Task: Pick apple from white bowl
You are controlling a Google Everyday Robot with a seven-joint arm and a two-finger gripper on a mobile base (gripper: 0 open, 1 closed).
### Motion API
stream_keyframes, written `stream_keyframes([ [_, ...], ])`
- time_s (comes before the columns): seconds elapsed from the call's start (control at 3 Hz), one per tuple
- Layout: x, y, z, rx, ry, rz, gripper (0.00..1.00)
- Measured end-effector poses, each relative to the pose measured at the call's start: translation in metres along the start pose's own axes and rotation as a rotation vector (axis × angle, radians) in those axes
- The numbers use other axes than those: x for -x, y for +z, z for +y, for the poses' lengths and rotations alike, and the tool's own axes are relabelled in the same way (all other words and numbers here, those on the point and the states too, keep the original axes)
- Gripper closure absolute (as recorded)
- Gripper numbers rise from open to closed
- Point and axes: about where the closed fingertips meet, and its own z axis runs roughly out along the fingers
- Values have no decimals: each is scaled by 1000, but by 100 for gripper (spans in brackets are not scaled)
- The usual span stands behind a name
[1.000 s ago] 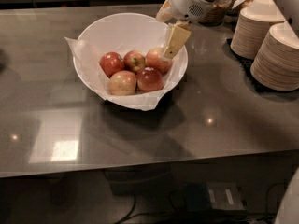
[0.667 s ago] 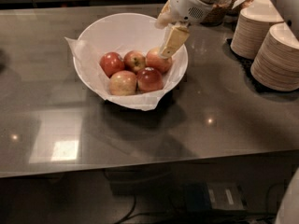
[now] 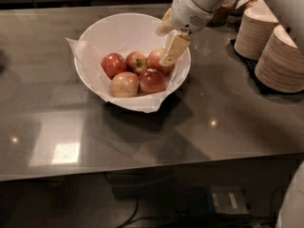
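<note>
The white bowl [image 3: 95,37] with a crumpled paper liner stands on the grey counter and holds several apples. The pinkish-orange apple [image 3: 155,61] lies at the back right of the pile. My gripper [image 3: 169,54] reaches down from the upper right over the bowl's right rim. Its cream tip is right against that apple's right side and partly hides it. Two deep-red apples [image 3: 113,63] [image 3: 152,80], a red-yellow one [image 3: 137,61] and a pale yellow one [image 3: 124,83] lie beside it.
Two stacks of tan disposable bowls [image 3: 280,56] stand on the counter at the right, close to my arm. Dark items sit behind them at the back right. The counter's front edge runs along the lower part of the view.
My gripper has moved slightly down and left, closer onto the back-right apple. The apples and bowl have not moved.
</note>
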Motion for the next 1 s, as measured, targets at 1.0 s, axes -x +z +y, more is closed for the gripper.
stream_keyframes([
  [1.0,-13,35,3,76,29,-9,35],
])
